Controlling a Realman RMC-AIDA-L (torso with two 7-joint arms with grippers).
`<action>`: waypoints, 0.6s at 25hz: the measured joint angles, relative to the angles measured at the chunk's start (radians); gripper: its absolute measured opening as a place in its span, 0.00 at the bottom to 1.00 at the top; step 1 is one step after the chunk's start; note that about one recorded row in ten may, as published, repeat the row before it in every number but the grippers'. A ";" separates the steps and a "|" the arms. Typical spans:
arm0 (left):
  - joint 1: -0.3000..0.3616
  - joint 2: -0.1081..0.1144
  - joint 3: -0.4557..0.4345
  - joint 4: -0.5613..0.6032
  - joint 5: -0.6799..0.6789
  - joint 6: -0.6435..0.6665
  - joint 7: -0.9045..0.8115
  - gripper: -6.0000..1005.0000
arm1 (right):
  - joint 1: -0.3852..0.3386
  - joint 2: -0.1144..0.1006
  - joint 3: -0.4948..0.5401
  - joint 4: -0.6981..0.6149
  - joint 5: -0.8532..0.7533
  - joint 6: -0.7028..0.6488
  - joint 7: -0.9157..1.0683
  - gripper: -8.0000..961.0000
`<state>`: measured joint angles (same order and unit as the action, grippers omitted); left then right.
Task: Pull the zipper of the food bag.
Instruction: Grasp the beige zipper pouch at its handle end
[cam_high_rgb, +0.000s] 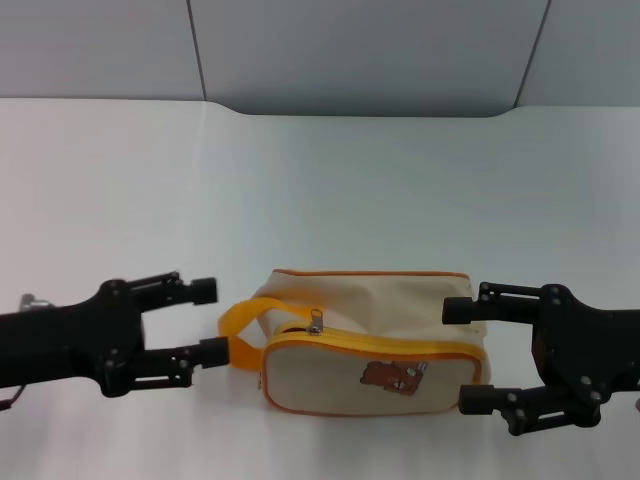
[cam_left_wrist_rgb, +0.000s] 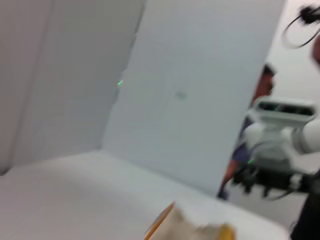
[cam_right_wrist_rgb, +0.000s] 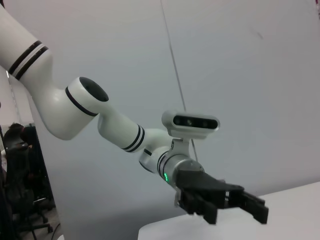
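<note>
The cream food bag (cam_high_rgb: 370, 335) with orange-yellow piping lies on the white table, its bear print (cam_high_rgb: 392, 376) facing me. Its yellow strap handle (cam_high_rgb: 250, 325) sticks out on the left. The yellow-orange zipper (cam_high_rgb: 400, 348) runs along the bag's front top edge, with the silver pull tab (cam_high_rgb: 316, 322) near its left end. My left gripper (cam_high_rgb: 208, 321) is open just left of the handle, apart from the bag. My right gripper (cam_high_rgb: 464, 355) is open at the bag's right end, both fingertips over it. A corner of the bag (cam_left_wrist_rgb: 192, 227) shows in the left wrist view.
The white table (cam_high_rgb: 320, 190) stretches out behind the bag to a grey wall. The right wrist view shows my left arm and its open gripper (cam_right_wrist_rgb: 225, 202) farther off. The left wrist view shows my right arm (cam_left_wrist_rgb: 282, 145) beyond the bag.
</note>
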<state>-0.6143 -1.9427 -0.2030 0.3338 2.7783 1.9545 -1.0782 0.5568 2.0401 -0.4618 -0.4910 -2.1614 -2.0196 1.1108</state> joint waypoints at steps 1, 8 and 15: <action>0.005 -0.001 0.008 0.006 0.000 -0.020 -0.002 0.81 | 0.000 0.000 0.000 -0.001 0.000 0.002 0.000 0.87; -0.025 -0.060 0.104 0.018 -0.001 -0.169 -0.029 0.81 | -0.003 -0.005 0.002 -0.004 0.000 0.009 -0.026 0.87; -0.069 -0.087 0.144 0.029 -0.002 -0.251 -0.065 0.81 | -0.003 -0.011 0.002 -0.006 0.000 0.008 -0.028 0.87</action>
<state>-0.6834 -2.0294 -0.0590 0.3623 2.7764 1.7033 -1.1430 0.5538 2.0293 -0.4600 -0.4969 -2.1613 -2.0118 1.0833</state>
